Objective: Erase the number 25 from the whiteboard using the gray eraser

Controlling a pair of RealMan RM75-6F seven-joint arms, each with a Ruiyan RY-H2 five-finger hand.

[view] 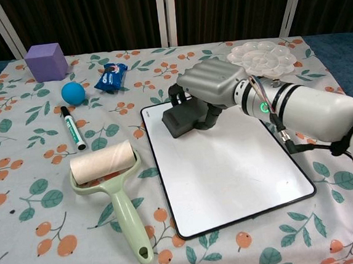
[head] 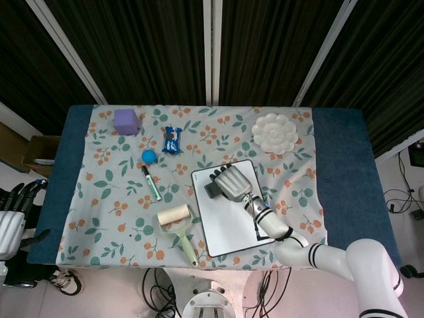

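Note:
The whiteboard [view: 229, 170] [head: 228, 215] lies on the floral cloth, its white face showing no writing. My right hand [view: 212, 85] [head: 232, 183] grips the gray eraser [view: 185, 120] [head: 212, 191] and holds it flat on the board's far left corner. My left hand [head: 10, 215] hangs off the table's left edge at the frame border in the head view, holding nothing, its fingers apart.
A green lint roller [view: 110, 181] lies left of the board. A black marker [view: 72, 129], blue ball [view: 72, 92], snack packet [view: 110, 76] and purple cube [view: 45, 62] sit further left and back. A white palette dish [view: 263, 58] is behind the right arm.

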